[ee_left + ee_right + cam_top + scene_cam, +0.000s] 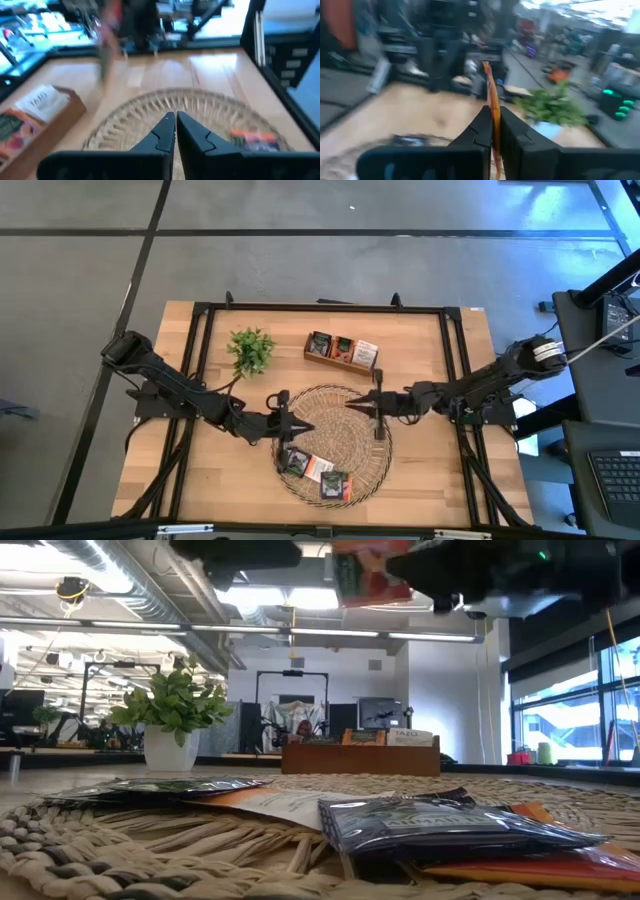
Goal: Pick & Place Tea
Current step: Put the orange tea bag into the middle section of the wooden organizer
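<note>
I'm working over a pale wooden table [420, 480] framed by black rails, on a grey floor; the low view looks into an open office with exposed ducts and windows. The round woven tray [355, 405] sits toward the table's near edge, centred, and the remaining tea sachets [318, 470] lie on its near side. The wooden box [341, 352] stands by the far edge with sachets already slotted in, the plant [251, 350] beside it. My right gripper [350, 403] hangs over the tray's far part, pinching an orange sachet [493, 107] edge-on, which I think suits dropping it upright into the box. My left gripper [308, 427] moves over the tray's left part, closed on nothing.
</note>
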Controlling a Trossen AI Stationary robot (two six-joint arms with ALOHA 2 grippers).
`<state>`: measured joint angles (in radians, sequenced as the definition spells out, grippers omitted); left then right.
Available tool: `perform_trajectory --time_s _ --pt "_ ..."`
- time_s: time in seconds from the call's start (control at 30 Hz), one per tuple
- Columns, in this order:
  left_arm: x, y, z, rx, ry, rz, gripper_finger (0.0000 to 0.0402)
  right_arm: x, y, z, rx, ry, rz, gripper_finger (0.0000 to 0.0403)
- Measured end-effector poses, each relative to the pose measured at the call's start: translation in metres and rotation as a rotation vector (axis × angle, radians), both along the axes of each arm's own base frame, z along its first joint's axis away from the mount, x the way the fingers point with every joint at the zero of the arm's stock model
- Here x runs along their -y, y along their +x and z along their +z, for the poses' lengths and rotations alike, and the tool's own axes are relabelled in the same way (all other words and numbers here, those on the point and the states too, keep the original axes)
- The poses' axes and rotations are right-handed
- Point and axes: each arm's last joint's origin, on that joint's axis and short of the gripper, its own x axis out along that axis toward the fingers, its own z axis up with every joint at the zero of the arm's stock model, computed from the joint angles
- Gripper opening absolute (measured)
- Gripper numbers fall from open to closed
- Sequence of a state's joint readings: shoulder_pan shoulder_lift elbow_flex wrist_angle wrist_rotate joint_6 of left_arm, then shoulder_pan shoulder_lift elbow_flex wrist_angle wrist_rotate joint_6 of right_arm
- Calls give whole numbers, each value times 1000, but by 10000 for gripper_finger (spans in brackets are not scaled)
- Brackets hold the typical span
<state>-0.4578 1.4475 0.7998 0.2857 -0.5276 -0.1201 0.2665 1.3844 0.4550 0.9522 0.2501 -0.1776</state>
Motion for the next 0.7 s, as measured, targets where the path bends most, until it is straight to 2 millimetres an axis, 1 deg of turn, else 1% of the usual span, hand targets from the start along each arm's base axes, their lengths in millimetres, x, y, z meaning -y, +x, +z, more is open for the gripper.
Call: perform_trajectory --time_s 0.07,0.13,0.2,0.3,0.43,0.53,0.7 --pt "-5 5 2 36 -15 23 17 -1 -2 -7 54 33 43 20" --pt "-11 10 3 74 -23 74 19 -4 -3 -9 109 44 54 20" --pt "-19 16 4 106 -33 107 22 -7 -3 -11 141 21 63 20" --pt "-28 21 2 115 -30 131 29 -11 -3 -3 219 -26 59 22" --pt "-37 24 3 121 -44 168 45 -9 -5 6 288 -48 11 25" --pt "-40 25 7 162 -48 173 70 -9 -5 6 292 -63 10 25" --pt "-39 26 10 189 -44 166 127 -9 -5 6 293 -72 9 25"
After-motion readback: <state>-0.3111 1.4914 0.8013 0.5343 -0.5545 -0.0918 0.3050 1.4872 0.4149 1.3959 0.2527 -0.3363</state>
